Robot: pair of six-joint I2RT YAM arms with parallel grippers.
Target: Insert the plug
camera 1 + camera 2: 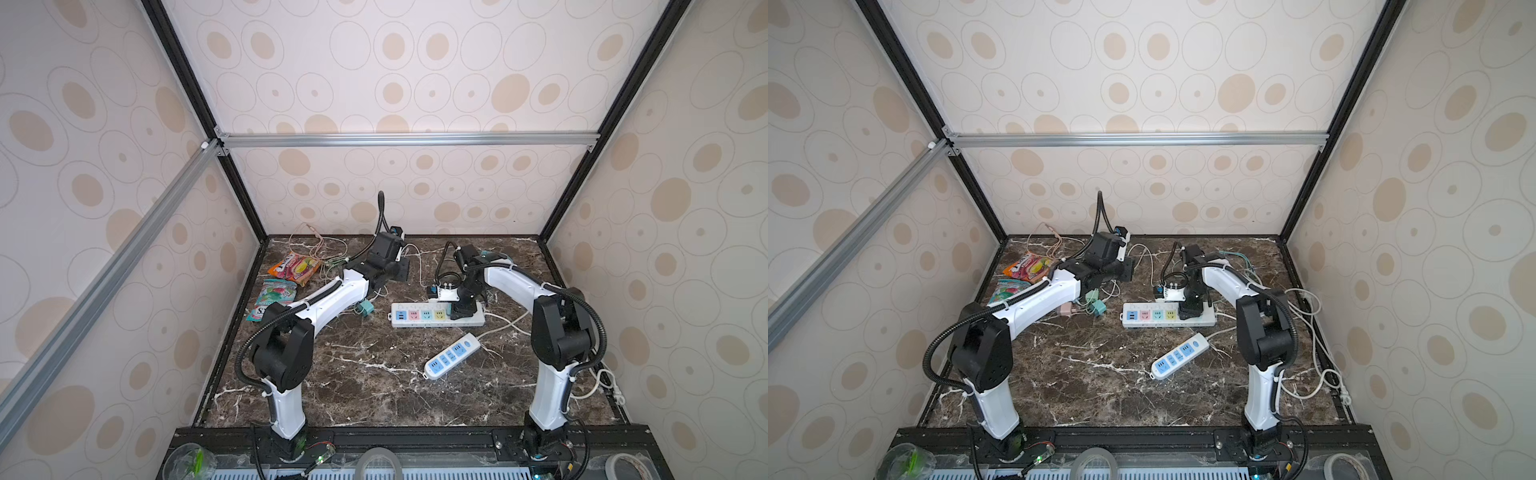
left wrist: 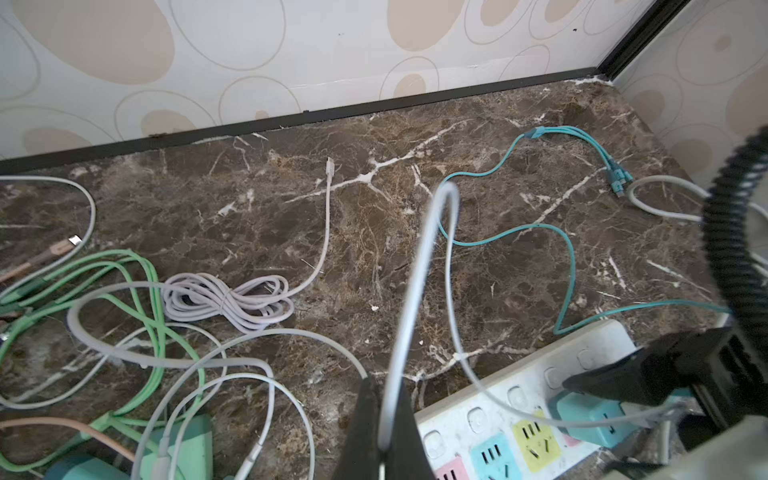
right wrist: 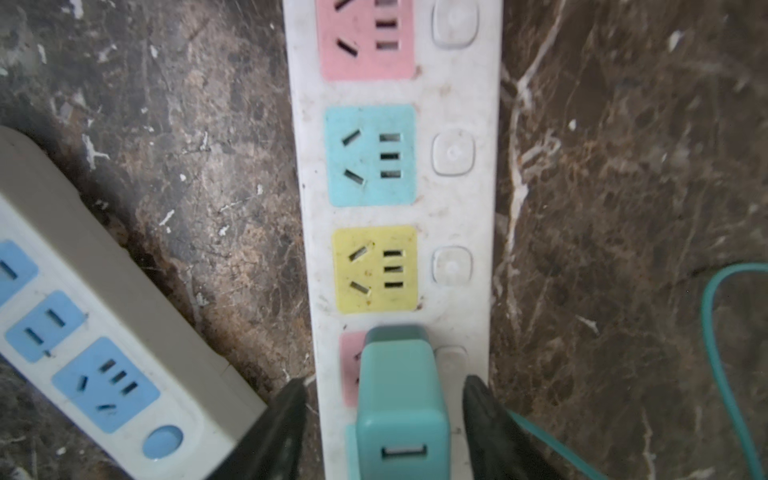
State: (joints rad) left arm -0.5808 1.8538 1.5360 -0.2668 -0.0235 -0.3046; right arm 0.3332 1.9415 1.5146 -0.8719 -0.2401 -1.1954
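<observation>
Right wrist view: shows plug (image 3: 401, 407) seated in strip's pink socket next to yellow one, right of middle of surface (image 3: 623, 208), with right gripper (image 3: 384, 384) spread wide, straddling it, gripping nothing. Left wrist view: shows left gripper (image 2: 386, 395) clamped tight on cable (image 2: 415, 270).

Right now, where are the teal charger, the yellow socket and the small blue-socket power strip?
teal charger (image 3: 401, 395): right wrist view, middle of its body
yellow socket (image 3: 375, 269): right wrist view, centre of its face
blue-socket power strip (image 3: 99, 309): right wrist view, its white casing
</observation>
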